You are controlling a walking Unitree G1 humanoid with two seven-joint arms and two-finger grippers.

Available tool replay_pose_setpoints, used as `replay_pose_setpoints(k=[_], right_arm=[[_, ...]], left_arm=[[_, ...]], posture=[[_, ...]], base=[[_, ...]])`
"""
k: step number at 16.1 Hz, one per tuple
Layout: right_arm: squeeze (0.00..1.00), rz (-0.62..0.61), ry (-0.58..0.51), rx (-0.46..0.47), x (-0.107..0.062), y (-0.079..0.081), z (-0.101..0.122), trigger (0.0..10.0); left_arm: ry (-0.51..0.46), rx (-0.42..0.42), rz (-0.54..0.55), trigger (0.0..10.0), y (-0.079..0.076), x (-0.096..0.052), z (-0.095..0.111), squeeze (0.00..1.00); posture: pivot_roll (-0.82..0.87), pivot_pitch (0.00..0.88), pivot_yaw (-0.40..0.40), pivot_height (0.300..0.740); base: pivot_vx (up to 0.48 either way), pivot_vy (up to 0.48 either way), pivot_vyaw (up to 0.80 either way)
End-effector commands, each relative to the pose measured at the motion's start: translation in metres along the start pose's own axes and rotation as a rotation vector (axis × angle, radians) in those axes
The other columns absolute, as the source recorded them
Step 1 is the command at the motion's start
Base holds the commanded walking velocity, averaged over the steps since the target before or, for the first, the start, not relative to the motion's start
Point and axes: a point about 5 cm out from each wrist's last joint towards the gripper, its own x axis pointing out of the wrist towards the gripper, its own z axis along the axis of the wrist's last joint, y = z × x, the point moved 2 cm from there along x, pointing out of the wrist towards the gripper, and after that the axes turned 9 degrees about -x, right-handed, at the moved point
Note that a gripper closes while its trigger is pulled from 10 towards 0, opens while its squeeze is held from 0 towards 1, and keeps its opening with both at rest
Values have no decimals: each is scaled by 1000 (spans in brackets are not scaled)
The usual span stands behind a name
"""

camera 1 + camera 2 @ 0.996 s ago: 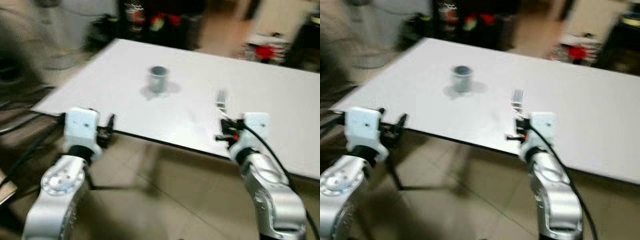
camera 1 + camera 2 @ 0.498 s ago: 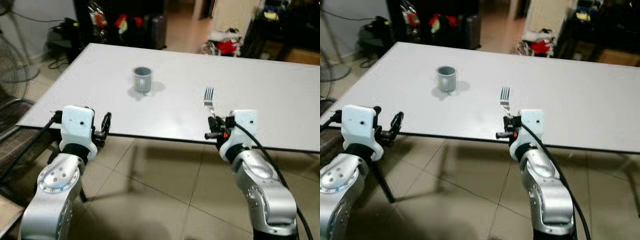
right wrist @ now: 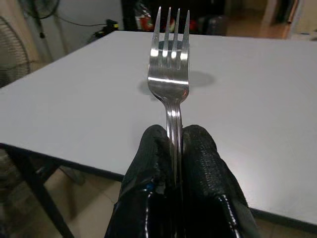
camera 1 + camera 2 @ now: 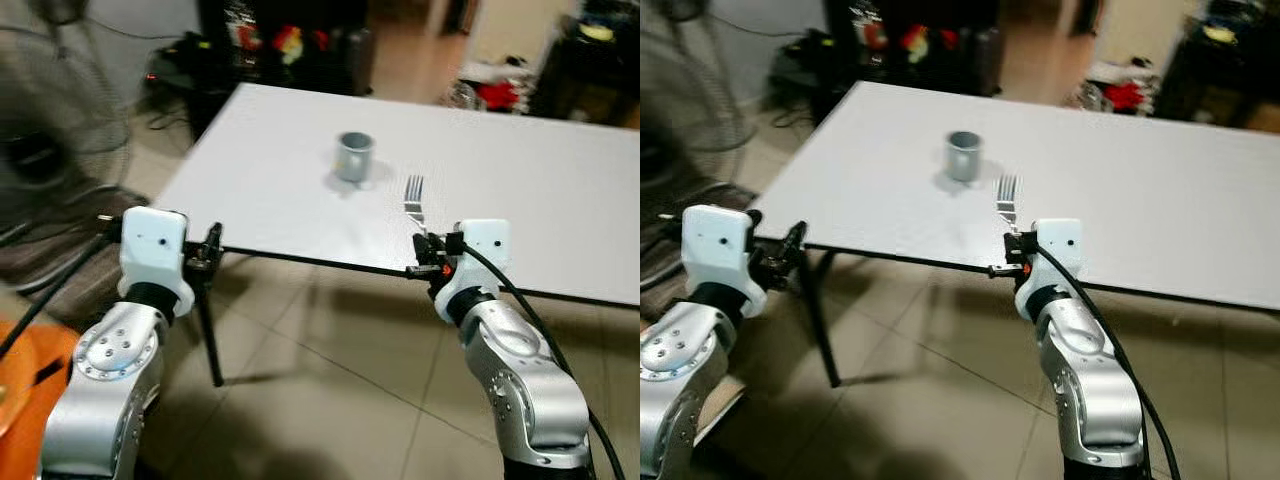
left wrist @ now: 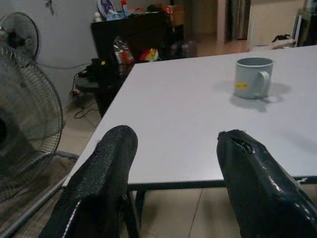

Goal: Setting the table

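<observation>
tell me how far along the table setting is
Done: a grey mug already stands on the white table. In hand: the right gripper is shut on a fork, held at the table's near edge with its tines pointing toward the mug. The left gripper is open and holds nothing, level with the table's near corner. Left: the fork is not yet laid down.

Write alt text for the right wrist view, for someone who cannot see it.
The right gripper is shut on the handle of a silver fork, whose tines point forward over the near edge of a white table. The grey mug sits blurred behind the tines, and a standing fan shows off to one side.
</observation>
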Motion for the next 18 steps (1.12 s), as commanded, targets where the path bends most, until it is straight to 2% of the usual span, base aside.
replay_pose_setpoints(k=[1, 2, 6, 18], right_arm=[[0, -6, -12, 11, 3, -4, 4, 10000], [0, -4, -13, 15, 5, -3, 6, 10000], [0, 3, -15, 5, 11, -3, 9, 10000], [0, 116, 19, -27, 17, 11, 3, 10000]], left_arm=[[-8, -35, -38, 10000, -7, 2, 1, 0], [-15, -54, -38, 10000, -8, 2, 2, 0], [-13, -56, -33, 10000, -7, 2, 2, 0], [4, -50, 7, 10000, 3, -3, -1, 0]], posture=[[23, 0, -16, 740], [25, 0, -17, 740], [29, 0, -22, 740], [42, 0, -35, 740]], base=[[0, 0, 0], [0, 0, 0], [267, 0, -744], [270, 0, 0]])
